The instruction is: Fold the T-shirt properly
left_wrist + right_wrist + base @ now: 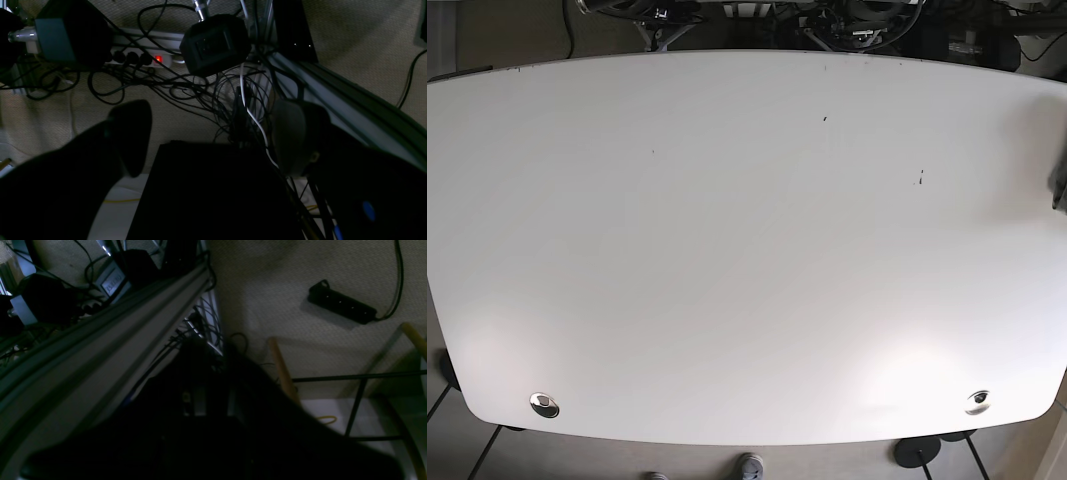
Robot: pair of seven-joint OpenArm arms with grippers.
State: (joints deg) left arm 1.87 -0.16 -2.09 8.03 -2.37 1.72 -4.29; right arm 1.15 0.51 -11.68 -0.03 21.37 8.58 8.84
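Note:
No T-shirt shows in any view. The base view shows only the white table (747,250), and neither arm reaches over it. A small dark shape (1059,185) sits at the table's right edge. My left gripper (210,136) hangs off the table and faces the carpeted floor. Its two dark fingers (130,133) stand wide apart with nothing between them. The right wrist view is mostly a dark mass (206,426) beside an aluminium rail (100,340). Its fingers cannot be made out.
A white power strip (146,60) with a red light and tangled cables (200,90) lie on the floor. A black power strip (342,306) lies on the carpet, with a wooden stick (282,370) nearby. Two metal grommets (545,404) sit near the table's front edge.

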